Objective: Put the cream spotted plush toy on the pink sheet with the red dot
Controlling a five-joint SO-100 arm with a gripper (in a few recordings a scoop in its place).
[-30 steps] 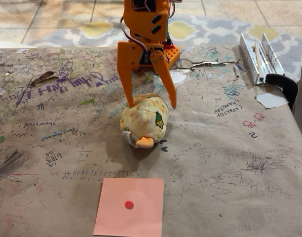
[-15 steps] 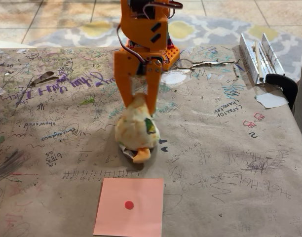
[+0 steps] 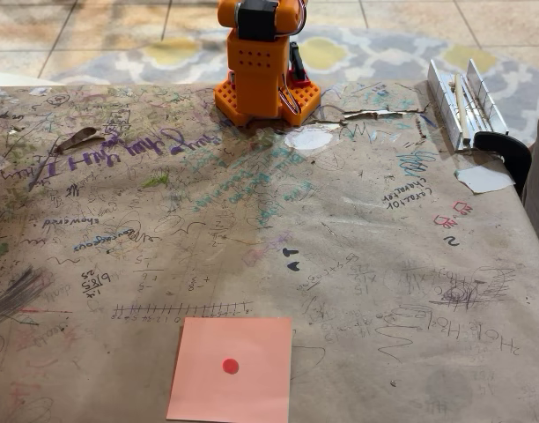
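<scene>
The pink sheet with the red dot [image 3: 231, 368] is shown bare on the desk [image 3: 410, 264]; the tool's state cannot be told, and the soft plush toy is judged best gripped across its middle.

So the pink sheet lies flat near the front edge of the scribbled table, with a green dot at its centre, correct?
Not quite: the dot at the centre of the pink sheet is red, not green, as the fixed view shows. The sheet does lie flat near the front edge of the scribbled table.

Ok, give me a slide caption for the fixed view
Pink sheet with the red dot lies bare on the scribbled table; orange arm base stands behind.
</scene>
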